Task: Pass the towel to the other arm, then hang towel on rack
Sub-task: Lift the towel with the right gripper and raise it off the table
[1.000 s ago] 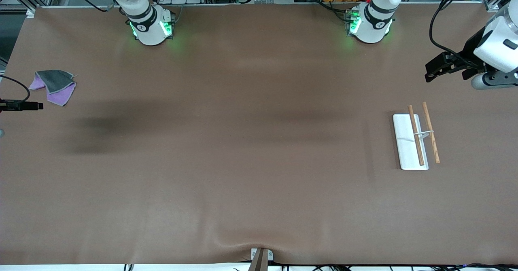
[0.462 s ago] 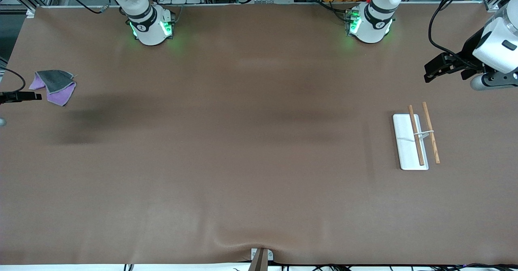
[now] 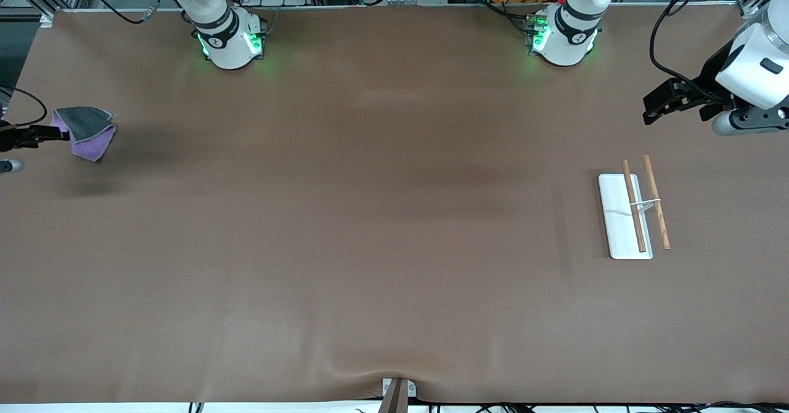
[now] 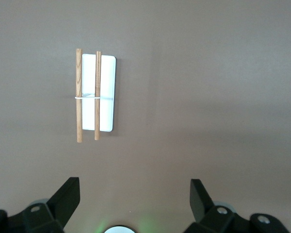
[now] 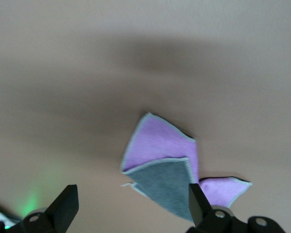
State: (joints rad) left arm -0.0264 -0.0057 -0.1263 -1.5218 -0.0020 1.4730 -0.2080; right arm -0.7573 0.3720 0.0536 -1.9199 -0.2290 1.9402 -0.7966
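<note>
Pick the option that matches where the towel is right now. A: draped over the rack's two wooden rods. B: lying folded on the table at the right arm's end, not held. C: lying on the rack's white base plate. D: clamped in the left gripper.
B: the towel lies folded on the table at the right arm's end, with the right gripper open over it and the rack bare.

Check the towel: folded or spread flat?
Folded. The towel lies on the table with a grey flap turned over lilac; a second lilac corner sticks out beside it.
</note>
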